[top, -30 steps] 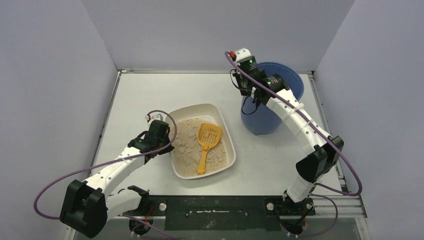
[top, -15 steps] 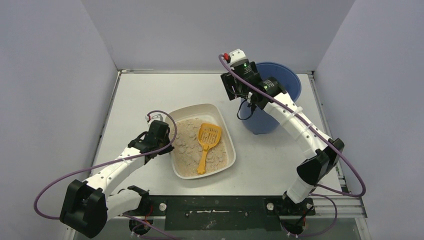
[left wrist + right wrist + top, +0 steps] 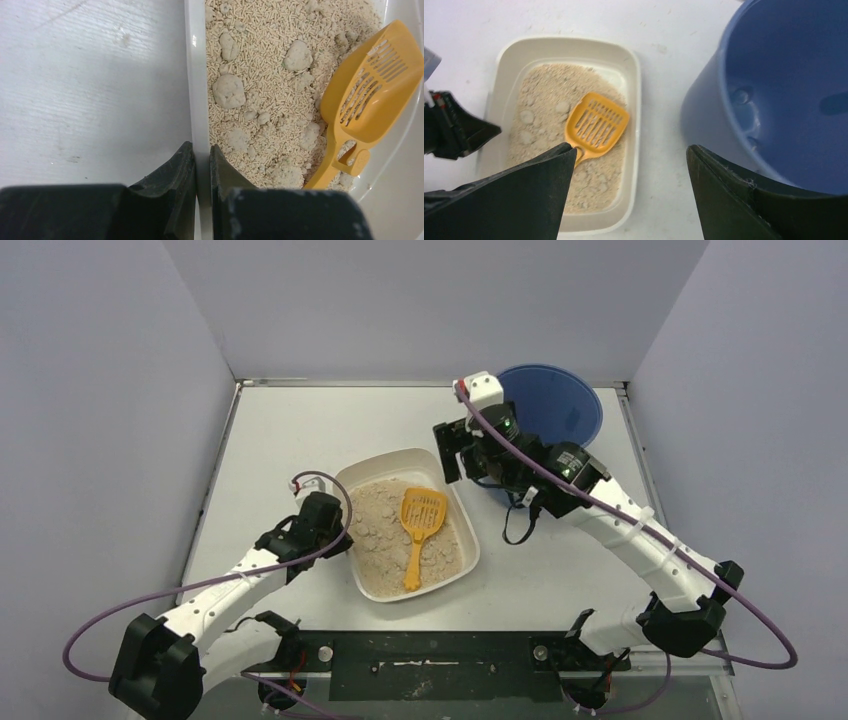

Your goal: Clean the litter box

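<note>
Rounded plastic litter box (image 3: 569, 47), clumpy pellets (image 3: 260, 95), slotted orange scoop (image 3: 370, 95)

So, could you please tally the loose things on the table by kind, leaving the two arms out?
litter box: 1
orange slotted scoop: 1
blue bucket: 1
Total: 3

Around the litter box (image 3: 390, 454), the table (image 3: 290, 430) lies open at twelve o'clock; the bucket (image 3: 555, 405) stands near at two, apparently clear of it.
</note>
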Motion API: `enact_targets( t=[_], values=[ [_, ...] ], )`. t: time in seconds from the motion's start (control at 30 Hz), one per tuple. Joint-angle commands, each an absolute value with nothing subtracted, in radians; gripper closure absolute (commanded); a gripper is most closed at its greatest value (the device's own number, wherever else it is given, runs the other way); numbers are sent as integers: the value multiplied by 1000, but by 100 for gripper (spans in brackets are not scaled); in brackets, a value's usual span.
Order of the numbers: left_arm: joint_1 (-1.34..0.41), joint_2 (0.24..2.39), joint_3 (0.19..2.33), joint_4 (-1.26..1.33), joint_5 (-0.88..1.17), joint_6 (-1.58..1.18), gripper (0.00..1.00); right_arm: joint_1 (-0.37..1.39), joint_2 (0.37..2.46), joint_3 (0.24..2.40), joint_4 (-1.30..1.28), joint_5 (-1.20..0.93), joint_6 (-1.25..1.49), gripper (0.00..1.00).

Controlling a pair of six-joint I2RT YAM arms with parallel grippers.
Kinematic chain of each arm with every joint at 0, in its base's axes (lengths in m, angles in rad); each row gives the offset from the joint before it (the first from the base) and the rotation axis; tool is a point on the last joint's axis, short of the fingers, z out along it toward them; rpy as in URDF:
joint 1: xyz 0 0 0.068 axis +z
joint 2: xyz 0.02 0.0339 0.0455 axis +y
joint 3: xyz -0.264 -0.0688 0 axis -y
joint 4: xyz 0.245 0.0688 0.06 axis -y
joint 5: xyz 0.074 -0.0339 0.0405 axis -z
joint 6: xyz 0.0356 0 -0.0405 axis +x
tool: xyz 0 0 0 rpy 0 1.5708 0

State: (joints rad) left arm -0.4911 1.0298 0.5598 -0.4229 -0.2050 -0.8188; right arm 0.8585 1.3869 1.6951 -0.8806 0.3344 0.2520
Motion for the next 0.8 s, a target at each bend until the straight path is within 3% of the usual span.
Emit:
enact_targets(
  t=[0.0, 0.2, 0.53, 0.77],
  values=[
    [-575, 961, 549, -358, -220, -965, 100, 972, 1355, 1562, -836, 345, 403, 17],
    [-611, 930, 506, -330, -254, -1102, 100, 1093, 1333, 1376, -775, 431, 582, 16],
    [-649, 958, 471, -231, -237, -1209, 100, 1150, 1321, 1143, -618, 470, 814, 16],
    [-657, 970, 508, -281, -235, -1160, 72, 1151, 1359, 1066, -513, 510, 890, 17]
  ],
)
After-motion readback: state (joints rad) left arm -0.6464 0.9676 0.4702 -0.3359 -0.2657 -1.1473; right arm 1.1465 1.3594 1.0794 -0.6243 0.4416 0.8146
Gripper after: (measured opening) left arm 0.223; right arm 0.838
